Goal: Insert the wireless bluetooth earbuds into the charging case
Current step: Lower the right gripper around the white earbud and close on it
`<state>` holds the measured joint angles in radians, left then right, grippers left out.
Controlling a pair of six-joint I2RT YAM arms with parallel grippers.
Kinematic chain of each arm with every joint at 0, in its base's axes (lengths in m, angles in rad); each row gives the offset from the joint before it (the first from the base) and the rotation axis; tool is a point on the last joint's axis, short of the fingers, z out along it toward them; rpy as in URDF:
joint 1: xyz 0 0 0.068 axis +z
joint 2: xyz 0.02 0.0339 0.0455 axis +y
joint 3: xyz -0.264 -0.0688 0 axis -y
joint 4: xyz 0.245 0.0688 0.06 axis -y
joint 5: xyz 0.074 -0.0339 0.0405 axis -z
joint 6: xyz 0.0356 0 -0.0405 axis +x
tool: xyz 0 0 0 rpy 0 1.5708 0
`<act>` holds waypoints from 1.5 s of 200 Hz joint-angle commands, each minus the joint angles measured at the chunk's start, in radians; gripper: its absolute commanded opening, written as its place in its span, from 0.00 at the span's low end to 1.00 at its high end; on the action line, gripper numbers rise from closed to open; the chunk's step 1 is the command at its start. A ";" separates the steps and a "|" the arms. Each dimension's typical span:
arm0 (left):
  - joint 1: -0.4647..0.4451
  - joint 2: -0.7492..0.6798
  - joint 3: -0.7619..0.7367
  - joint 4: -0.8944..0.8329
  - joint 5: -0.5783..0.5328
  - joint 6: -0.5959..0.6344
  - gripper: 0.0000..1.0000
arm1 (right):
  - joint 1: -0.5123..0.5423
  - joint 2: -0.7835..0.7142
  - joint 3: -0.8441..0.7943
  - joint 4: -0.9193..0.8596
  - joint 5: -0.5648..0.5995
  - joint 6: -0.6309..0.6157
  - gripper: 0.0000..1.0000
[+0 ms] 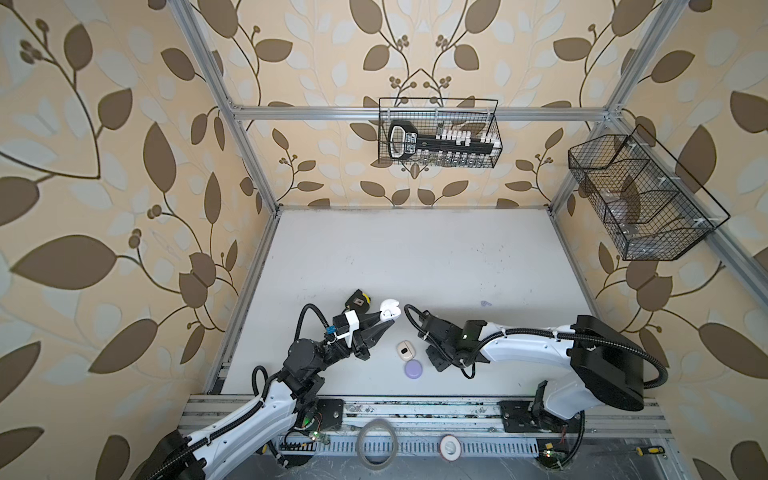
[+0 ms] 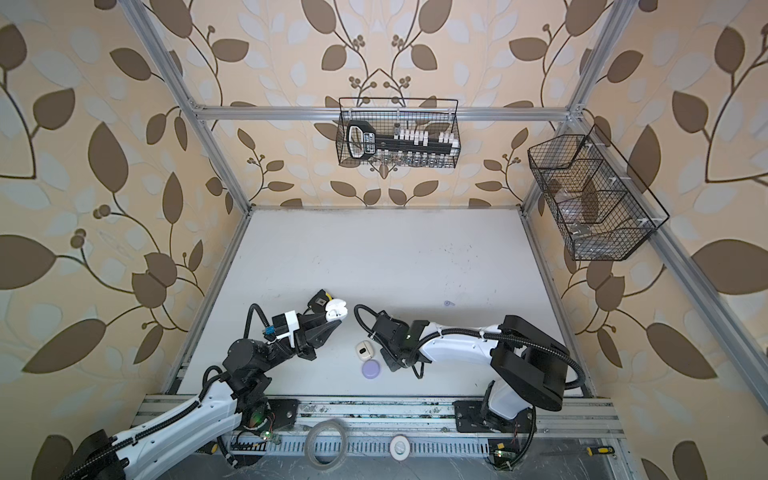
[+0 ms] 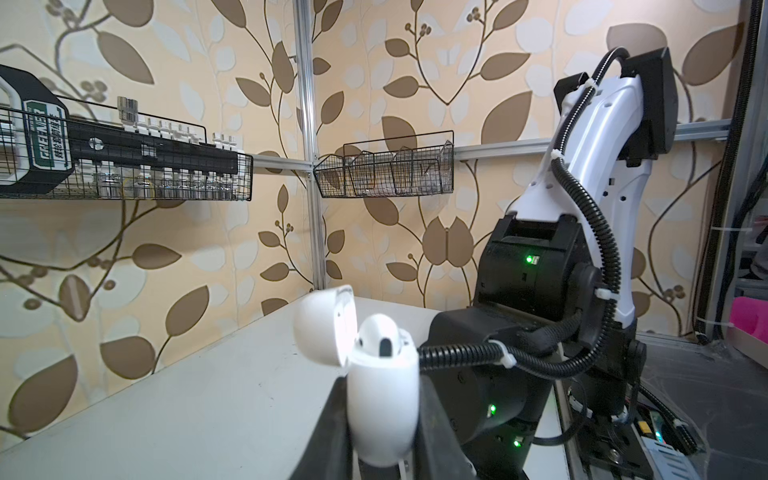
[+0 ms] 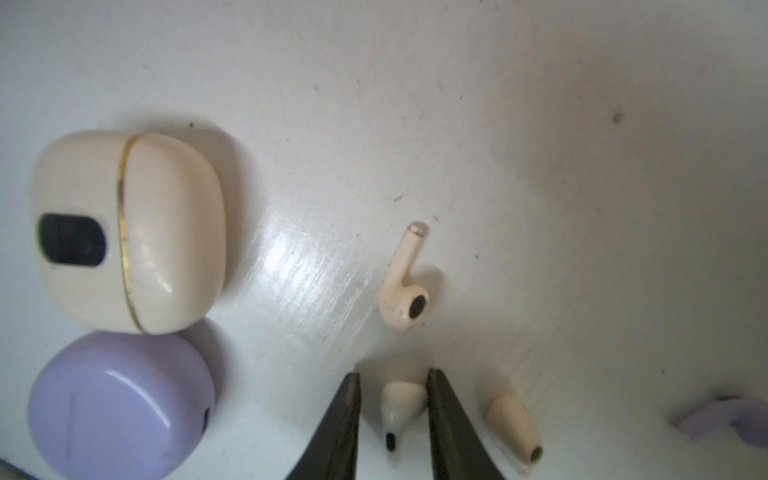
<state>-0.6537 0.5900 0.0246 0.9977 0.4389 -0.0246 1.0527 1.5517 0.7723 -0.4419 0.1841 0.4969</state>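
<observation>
Open white case (image 3: 386,374) clamped in left gripper (image 3: 382,390), one earbud (image 3: 380,336) seated. Both cream case (image 4: 133,232) and lavender case (image 4: 120,407) lie closed on table (image 4: 540,124). The right gripper (image 4: 392,374) stands narrowly open astride white earbud (image 4: 401,401), not pinched yet; cream earbud (image 4: 405,286), second cream earbud (image 4: 515,428) and lavender earbud (image 4: 727,424) also loose.

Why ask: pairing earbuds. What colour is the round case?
Lavender round case; best in right wrist view.

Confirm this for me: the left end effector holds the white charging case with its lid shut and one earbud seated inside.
Not right. The lid is flipped open, not shut, as the left wrist view shows. The rest is correct: the left end effector grips the white charging case with one earbud seated inside.
</observation>
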 commanded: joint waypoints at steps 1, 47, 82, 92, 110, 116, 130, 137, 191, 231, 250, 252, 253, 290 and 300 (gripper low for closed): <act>-0.001 -0.002 0.047 0.043 0.020 0.021 0.00 | 0.004 0.021 -0.003 -0.036 0.007 0.002 0.30; -0.001 -0.002 0.047 0.044 0.021 0.021 0.00 | 0.003 0.008 -0.013 -0.038 0.012 0.003 0.29; -0.001 -0.001 0.047 0.044 0.021 0.020 0.00 | 0.003 0.005 -0.017 -0.031 0.012 0.009 0.22; -0.002 0.000 0.047 0.044 0.021 0.021 0.00 | 0.004 0.003 -0.019 -0.028 0.011 0.011 0.21; -0.001 0.003 0.048 0.045 0.021 0.021 0.00 | 0.004 -0.005 -0.025 -0.021 0.008 0.015 0.23; -0.001 0.005 0.048 0.045 0.022 0.021 0.00 | 0.005 -0.006 -0.027 -0.020 0.008 0.014 0.25; -0.001 0.007 0.049 0.045 0.023 0.021 0.00 | 0.009 -0.011 -0.031 -0.018 0.008 0.015 0.28; -0.002 0.008 0.049 0.047 0.023 0.020 0.00 | 0.010 -0.014 -0.034 -0.018 0.008 0.016 0.29; -0.002 0.013 0.049 0.045 0.023 0.023 0.00 | 0.008 -0.018 -0.053 0.001 -0.008 0.014 0.24; -0.001 0.014 0.049 0.045 0.023 0.025 0.00 | 0.006 -0.020 -0.063 0.014 -0.012 0.017 0.20; -0.001 0.014 0.049 0.044 0.022 0.026 0.00 | 0.004 -0.025 -0.075 0.025 -0.012 0.024 0.18; -0.002 0.014 0.049 0.044 0.023 0.025 0.00 | 0.004 -0.027 -0.076 0.026 -0.013 0.025 0.18; -0.002 0.014 0.049 0.044 0.023 0.025 0.00 | 0.004 -0.028 -0.077 0.028 -0.013 0.025 0.18; -0.001 0.011 0.048 0.045 0.024 0.025 0.00 | 0.000 -0.108 -0.108 0.074 -0.009 0.083 0.14; -0.002 0.010 0.047 0.045 0.024 0.025 0.00 | 0.000 -0.141 -0.110 0.089 0.000 0.105 0.14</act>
<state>-0.6537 0.6044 0.0250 0.9977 0.4397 -0.0238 1.0554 1.4776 0.6865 -0.3645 0.1818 0.5426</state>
